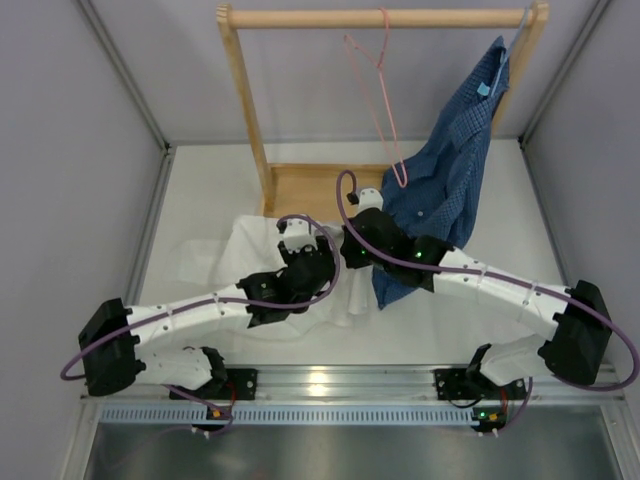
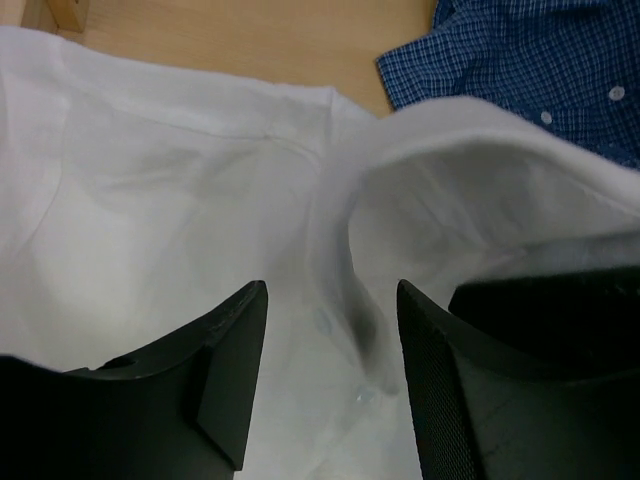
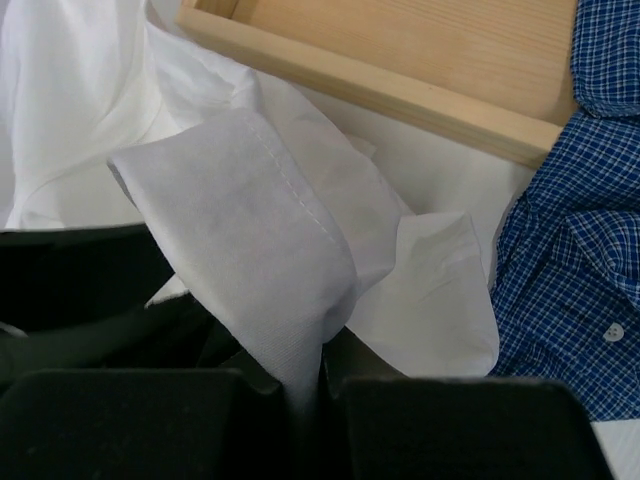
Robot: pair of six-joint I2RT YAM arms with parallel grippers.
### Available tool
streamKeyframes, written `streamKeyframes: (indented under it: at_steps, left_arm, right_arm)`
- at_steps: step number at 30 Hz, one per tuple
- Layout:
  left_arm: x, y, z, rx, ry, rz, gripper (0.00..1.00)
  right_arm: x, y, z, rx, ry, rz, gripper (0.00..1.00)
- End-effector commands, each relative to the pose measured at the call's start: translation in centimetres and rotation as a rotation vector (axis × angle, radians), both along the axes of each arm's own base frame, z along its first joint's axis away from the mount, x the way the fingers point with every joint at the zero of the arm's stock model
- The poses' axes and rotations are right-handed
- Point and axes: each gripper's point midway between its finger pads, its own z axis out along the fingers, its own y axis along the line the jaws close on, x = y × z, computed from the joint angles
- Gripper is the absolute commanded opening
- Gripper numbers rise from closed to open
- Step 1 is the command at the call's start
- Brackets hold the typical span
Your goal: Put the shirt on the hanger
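The shirt [image 1: 235,255] is lying crumpled on the white bench [image 1: 200,195] in the middle-left of the overhead view, its thin white cloth falling in soft folds against the pale wooden base [image 3: 400,85] of the rack [image 1: 245,100]. The right pincer [image 3: 310,380] is clamping a folded, seam-stitched flap of it, the black fingers pressing together on the fabric at the bottom of its wrist view. The left pincer [image 2: 330,300] is standing well apart, two matte black fingers [image 2: 230,370] straddling loose white cloth beside a curled collar-like fold without closing on it. The hanger [image 1: 388,110], a thin pink wire triangle, is hanging from the round wooden rail at upper centre. A blue checked shirt [image 1: 450,180] with small white buttons is draping at right.
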Motion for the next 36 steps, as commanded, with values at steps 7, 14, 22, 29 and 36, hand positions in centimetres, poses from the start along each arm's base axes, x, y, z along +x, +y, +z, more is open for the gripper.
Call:
streamKeyframes:
  at_steps: [7, 14, 22, 29, 36]
  left_arm:
    - [3.8, -0.8, 0.8, -0.125, -0.057, 0.054, 0.17]
    - [1.3, -0.4, 1.8, -0.133, -0.009, -0.077, 0.0]
    - [-2.0, 2.5, 2.8, -0.045, 0.09, -0.211, 0.0]
    - [-3.1, 3.2, 4.2, -0.075, 0.075, -0.251, 0.0]
    - [-3.2, 2.5, 2.9, -0.062, 0.117, -0.268, 0.0]
  right_arm:
    - [-1.1, 1.7, 3.0, 0.15, -0.037, 0.066, 0.0]
    - [0.0, 0.7, 2.1, 0.071, -0.067, 0.077, 0.42]
    - [-3.3, -1.7, 10.9, 0.153, -0.189, 0.209, 0.58]
    - [-0.7, -7.8, 19.8, -0.007, -0.372, 0.043, 0.56]
    - [3.4, -11.3, 24.9, -0.077, -0.416, -0.035, 0.52]
